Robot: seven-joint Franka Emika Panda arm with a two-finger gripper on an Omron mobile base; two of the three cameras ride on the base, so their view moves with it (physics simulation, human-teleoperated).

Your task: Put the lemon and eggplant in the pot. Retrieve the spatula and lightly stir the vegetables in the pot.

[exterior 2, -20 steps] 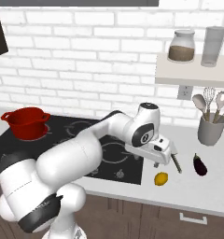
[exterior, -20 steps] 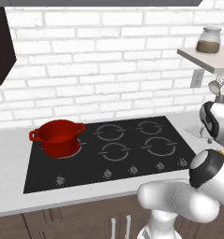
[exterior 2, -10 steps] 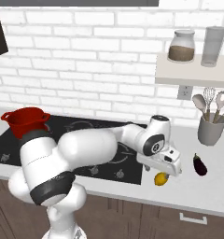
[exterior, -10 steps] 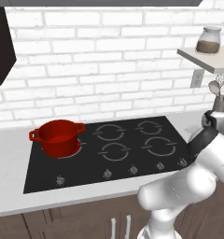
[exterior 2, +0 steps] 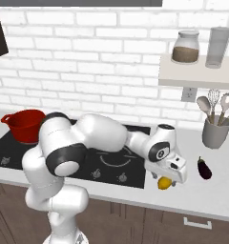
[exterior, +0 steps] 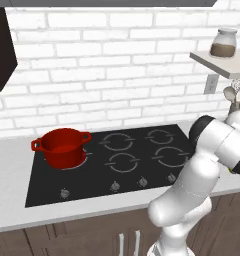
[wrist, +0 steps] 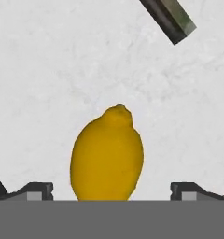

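Bright yellow lemon (wrist: 107, 154), smooth and egg-shaped with 1 small bump on top. Lay on the speckled white counter (wrist: 62, 70), between the wide-spread fingers of the gripper (wrist: 112, 190). Not touched.

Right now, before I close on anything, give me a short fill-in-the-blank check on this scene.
1. The gripper is ____, its fingers either side of the lemon.
2. The eggplant lies on the ____.
3. The pot holds ____.
4. The pot's colour is ____.

Missing words: open; counter; nothing; red
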